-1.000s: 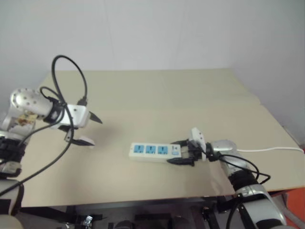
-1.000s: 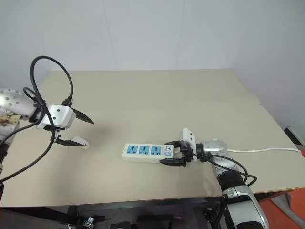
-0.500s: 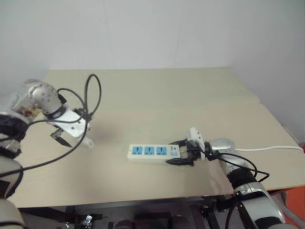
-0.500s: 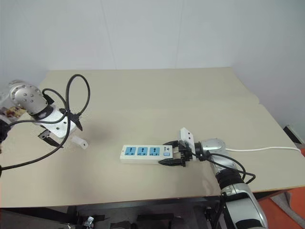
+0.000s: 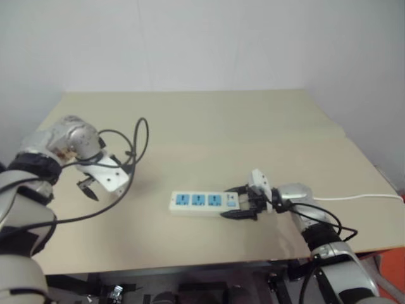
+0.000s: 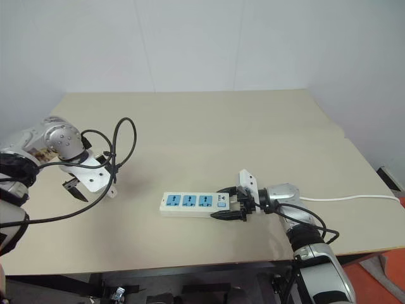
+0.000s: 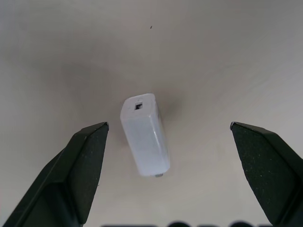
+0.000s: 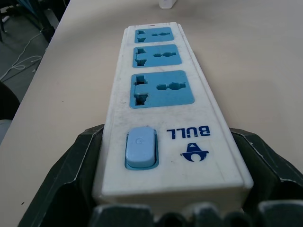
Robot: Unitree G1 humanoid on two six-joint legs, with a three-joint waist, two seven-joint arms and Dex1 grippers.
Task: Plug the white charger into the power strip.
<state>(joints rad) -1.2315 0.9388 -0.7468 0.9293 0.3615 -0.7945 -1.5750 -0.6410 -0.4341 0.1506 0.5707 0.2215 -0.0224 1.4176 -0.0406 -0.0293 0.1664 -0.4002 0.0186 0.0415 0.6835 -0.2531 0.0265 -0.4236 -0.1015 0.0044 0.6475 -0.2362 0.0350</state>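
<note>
Left gripper point(image 7: 168, 142) hangs over the table point(image 5: 209, 120), fingers spread wide either side of the white charger point(image 7: 144, 135), not touching. Right gripper point(image 8: 168, 165) pinches the switch end of the power strip point(image 5: 205, 202), 3 blue sockets up.

Setting reads as a robotics lab test bench: a bare beige table point(image 6: 209, 120) against a plain white wall point(image 6: 202, 44), loose cables on the floor point(image 8: 19, 56) beyond the table edge past the right gripper point(image 6: 229, 202), no domestic furnishings.
</note>
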